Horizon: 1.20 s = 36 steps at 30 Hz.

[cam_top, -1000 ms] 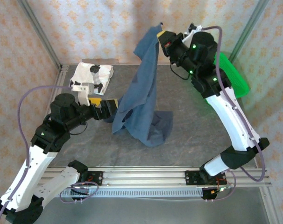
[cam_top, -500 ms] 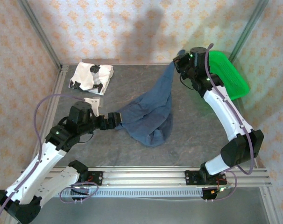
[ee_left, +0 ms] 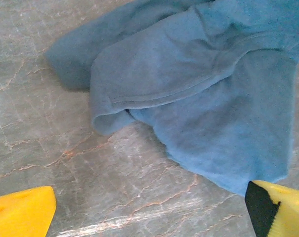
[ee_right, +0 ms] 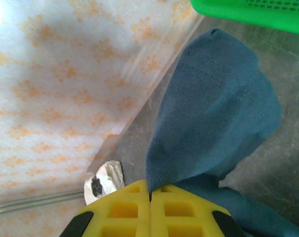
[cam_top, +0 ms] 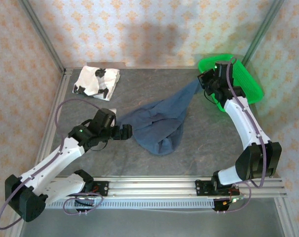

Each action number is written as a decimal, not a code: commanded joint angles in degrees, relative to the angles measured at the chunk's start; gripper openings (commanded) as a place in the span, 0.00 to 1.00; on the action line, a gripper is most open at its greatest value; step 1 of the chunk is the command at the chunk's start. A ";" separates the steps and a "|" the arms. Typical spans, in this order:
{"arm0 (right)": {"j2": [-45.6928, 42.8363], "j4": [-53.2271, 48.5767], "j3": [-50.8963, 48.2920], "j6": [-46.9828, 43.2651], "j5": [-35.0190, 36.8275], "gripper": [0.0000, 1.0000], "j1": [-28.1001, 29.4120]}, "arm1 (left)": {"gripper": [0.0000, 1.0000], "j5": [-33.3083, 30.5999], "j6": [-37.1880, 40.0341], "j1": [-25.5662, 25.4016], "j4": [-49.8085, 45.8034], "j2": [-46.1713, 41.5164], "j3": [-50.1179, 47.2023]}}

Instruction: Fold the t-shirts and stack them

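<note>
Judging from how things lie on the table (cam_top: 208, 148), I reckon about half the job is done. At the far left corner the white shirt (cam_top: 96, 81) with its black patches sits as a compact folded bundle, well apart from everything else. The stacking is not yet begun. Nearer the middle, my left gripper (cam_top: 126, 132) hovers low over the surface with its jaws spread wide and nothing between them, just beside the left edge of the blue shirt (cam_top: 157, 123). From my left wrist I see a hemmed flap, probably a sleeve, doubled over the cloth ahead of my yellow fingers. This blue shirt is what is left. It lies crumpled around the centre of the table, bunched and rumpled with a thick lump towards the near edge, nowhere flat. One corner is drawn out in a taut strip towards the far right. There my right gripper (cam_top: 204, 81) is clenched tight on that corner, with the cloth pinched between the closed yellow pads, just beside the green basket (cam_top: 245, 84) at the far right corner. I judge it needs spreading flat, folding, then setting on the white one.
</note>
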 commanded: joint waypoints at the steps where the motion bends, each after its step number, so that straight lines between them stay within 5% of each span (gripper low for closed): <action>1: -0.92 -0.58 -1.14 -2.24 -1.97 0.00 -0.19 | 1.00 -4.54 1.86 -0.28 -1.19 1.67 -0.72; 23: -8.91 -3.64 -9.82 -2.82 -3.08 0.00 -0.37 | 0.68 -6.87 4.89 3.93 9.09 22.82 0.67; 31: -11.32 -4.74 -12.10 -2.90 -3.37 0.00 -0.38 | 0.46 -7.97 5.78 5.35 10.19 30.23 8.25; 36: -12.71 -4.72 -13.76 -3.00 -2.98 0.00 -0.37 | 0.16 -6.94 7.87 5.46 8.73 33.86 11.72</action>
